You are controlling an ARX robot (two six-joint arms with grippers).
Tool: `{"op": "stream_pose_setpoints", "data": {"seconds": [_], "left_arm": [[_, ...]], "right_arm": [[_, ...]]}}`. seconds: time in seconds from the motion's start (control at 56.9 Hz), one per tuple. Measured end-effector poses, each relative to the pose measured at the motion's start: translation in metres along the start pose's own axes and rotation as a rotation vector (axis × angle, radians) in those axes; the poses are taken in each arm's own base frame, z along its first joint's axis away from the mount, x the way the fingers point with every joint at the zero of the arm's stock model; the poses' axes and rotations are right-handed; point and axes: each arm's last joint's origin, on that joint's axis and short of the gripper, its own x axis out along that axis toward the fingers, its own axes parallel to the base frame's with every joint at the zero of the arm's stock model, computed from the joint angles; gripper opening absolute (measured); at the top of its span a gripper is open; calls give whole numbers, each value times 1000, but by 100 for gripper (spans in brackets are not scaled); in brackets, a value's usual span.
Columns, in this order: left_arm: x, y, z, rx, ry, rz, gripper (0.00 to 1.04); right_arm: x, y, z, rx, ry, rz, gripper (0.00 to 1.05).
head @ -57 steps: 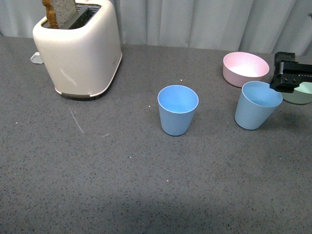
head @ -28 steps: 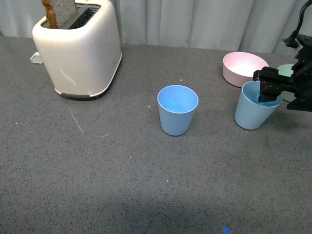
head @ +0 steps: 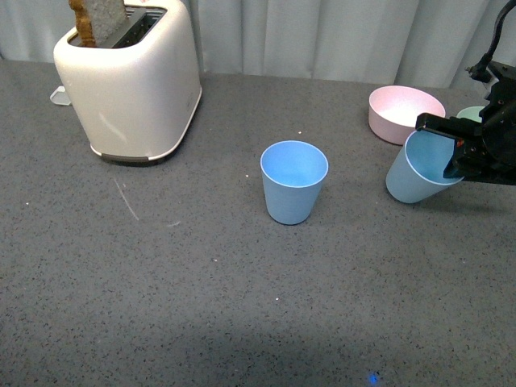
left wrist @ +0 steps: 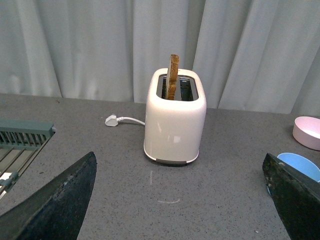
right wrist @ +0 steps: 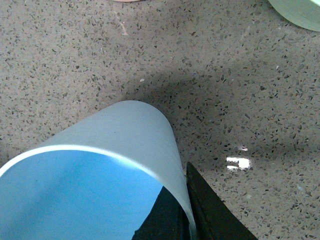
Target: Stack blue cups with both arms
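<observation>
One blue cup [head: 293,181] stands upright in the middle of the table. My right gripper [head: 461,153] is shut on the rim of the second blue cup [head: 415,171] at the right and holds it tilted, its base just off the table. In the right wrist view the cup wall [right wrist: 125,140] sits pinched between my black fingers [right wrist: 200,205]. My left gripper [left wrist: 180,200] is open and empty, facing the toaster; the middle cup shows at its edge [left wrist: 300,165]. The left arm is out of the front view.
A cream toaster [head: 133,81] with a slice of toast stands at the back left. A pink bowl [head: 403,111] and a green bowl [head: 472,117] sit at the back right, close behind my right gripper. A grey rack [left wrist: 22,137] shows in the left wrist view.
My right gripper moved in over the right cup's rim, closed on it, then tipped and lifted it slightly. The middle cup has not moved.
</observation>
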Motion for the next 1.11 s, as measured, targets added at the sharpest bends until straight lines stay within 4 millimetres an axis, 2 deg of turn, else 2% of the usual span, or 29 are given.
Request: {"op": "stream_pose_setpoints", "data": {"seconds": [0.07,0.211,0.334,0.457,0.528,0.633,0.897,1.108], "left_arm": [[0,0,0,0,0,0,98],[0,0,0,0,0,0,98],[0,0,0,0,0,0,98],[0,0,0,0,0,0,98],[0,0,0,0,0,0,98],[0,0,0,0,0,0,98],[0,0,0,0,0,0,98],[0,0,0,0,0,0,98]], "right_arm": [[-10,4,4,9,-13,44,1],[-45,23,13,0,-45,180,1],[-67,49,13,-34,-31,295,1],[-75,80,8,-89,-2,349,1],[-76,93,3,-100,24,368,1],[-76,102,0,-105,46,379,1],[-62,110,-11,-119,103,342,1],[-60,115,-15,-132,115,336,1]]}}
